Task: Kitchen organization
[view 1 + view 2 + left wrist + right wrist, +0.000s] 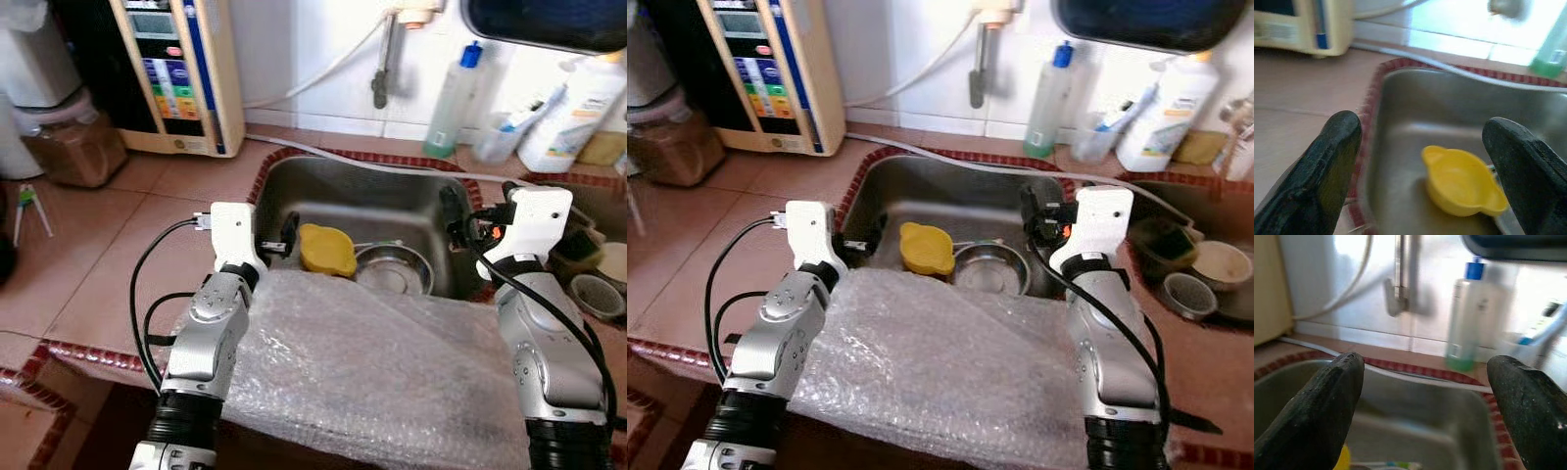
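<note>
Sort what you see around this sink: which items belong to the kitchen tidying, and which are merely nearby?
Job: yellow cup, steel bowl, sink, open left gripper, open right gripper.
Nearby: bubble wrap, green bottle, water purifier.

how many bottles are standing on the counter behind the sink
2: a clear bottle with a blue cap behind the sink, and a bigger white bottle further right by the wall. Others may be hidden.
</note>
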`<state>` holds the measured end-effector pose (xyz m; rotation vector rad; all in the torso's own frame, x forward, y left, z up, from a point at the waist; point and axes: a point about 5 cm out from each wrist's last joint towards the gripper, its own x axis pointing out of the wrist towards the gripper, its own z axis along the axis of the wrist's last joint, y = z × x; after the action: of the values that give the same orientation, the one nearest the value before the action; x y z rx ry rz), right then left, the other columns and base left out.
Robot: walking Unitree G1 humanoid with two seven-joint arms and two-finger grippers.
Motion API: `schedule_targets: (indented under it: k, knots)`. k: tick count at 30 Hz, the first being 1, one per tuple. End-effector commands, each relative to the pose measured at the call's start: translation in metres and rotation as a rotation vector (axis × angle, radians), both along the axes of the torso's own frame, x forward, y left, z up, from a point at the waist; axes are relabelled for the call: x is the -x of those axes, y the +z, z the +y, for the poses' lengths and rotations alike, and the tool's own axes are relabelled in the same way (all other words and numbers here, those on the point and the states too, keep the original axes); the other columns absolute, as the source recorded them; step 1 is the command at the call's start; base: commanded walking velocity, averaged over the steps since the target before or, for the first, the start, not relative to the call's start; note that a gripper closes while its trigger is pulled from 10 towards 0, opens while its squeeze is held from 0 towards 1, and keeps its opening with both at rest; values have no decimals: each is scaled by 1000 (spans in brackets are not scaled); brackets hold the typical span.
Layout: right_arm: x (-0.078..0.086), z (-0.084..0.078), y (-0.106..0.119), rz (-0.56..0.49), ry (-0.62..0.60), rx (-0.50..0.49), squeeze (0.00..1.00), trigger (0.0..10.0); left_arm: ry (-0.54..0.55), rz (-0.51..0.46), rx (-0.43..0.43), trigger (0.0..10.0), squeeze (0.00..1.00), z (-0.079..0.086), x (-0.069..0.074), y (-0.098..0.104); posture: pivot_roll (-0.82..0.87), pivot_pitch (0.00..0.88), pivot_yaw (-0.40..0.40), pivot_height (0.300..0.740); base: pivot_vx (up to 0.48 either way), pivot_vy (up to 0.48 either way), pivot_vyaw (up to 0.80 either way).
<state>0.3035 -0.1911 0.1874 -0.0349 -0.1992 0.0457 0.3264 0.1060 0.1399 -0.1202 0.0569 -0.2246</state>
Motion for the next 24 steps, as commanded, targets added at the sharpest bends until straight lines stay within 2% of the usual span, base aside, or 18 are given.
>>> schedule_targets:
  k: [1,4,12,18,24]
  knots:
    - [3,-1,0,3,-10,-13,773,10000,-8,11,9,10000,0,0,0,5,-211,36,60,740,0,0,0]
    - [3,1,0,4,-9,-17,773,10000,-14,26,6,10000,0,2,1,6,-206,38,62,740,0,0,0]
    - [6,7,8,-37,2,-59,773,10000,38,-119,-58,10000,0,12,2,32,-186,54,64,740,0,0,0]
    - [8,9,15,-62,10,-62,773,10000,127,-198,-100,10000,0,30,11,46,-181,58,72,740,0,0,0]
    - [9,9,15,-64,10,-63,773,10000,142,-222,-115,10000,0,34,14,49,-178,59,74,740,0,0,0]
